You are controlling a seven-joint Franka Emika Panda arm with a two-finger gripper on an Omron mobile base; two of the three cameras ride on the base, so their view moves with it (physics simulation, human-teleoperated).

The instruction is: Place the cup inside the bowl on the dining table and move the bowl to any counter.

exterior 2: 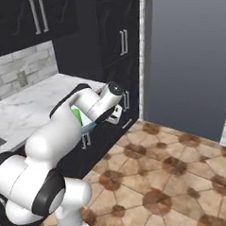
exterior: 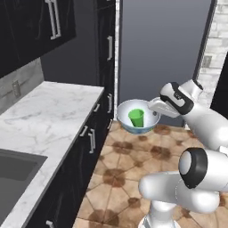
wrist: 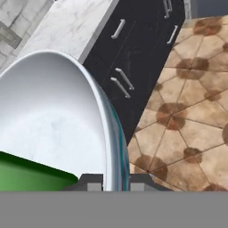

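The cup already stands inside the bowl, so the first half looks done; the set-down is left. The hand pinches the bowl's rim, carrying it in the air over the tiled floor, just off the surface's front edge. That marble stretch near the corner lies bare, with room to land.

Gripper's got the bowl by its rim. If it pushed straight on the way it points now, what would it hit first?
Probably the black cabinets under the marble counter, judging by the hand view. The gripper, shut on the bowl holding the cup, points there. Depth is unclear.
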